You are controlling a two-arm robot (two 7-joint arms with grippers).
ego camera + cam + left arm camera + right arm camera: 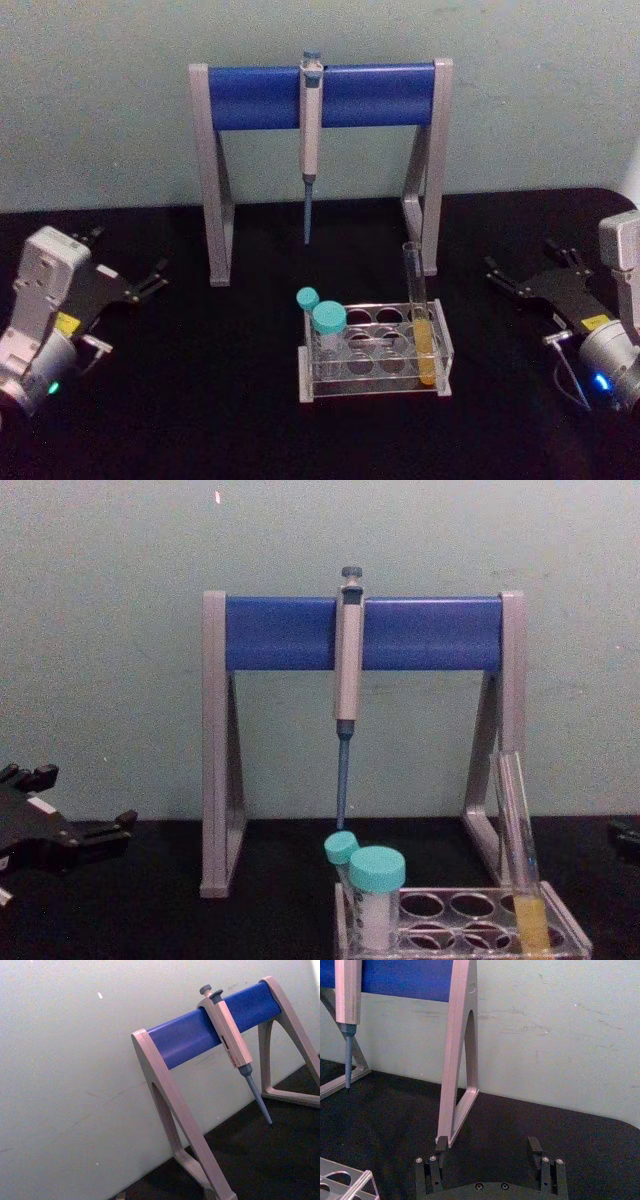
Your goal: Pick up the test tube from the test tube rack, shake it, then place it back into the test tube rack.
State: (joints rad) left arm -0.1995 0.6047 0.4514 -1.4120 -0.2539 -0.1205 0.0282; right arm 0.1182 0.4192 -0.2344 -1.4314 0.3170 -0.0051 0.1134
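Glass tube (418, 310) with yellow liquid stands in the rack's (375, 352) right end, leaning slightly. Right gripper (488, 1147) sits well right of it, fingers spread, empty. Left gripper (150, 278) idles far left, also empty.

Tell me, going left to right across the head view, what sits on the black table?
Left gripper → grey-and-blue pipette stand → teal-capped tubes in the low clear plastic rack → long clear glass tube with yellow liquid → right gripper.
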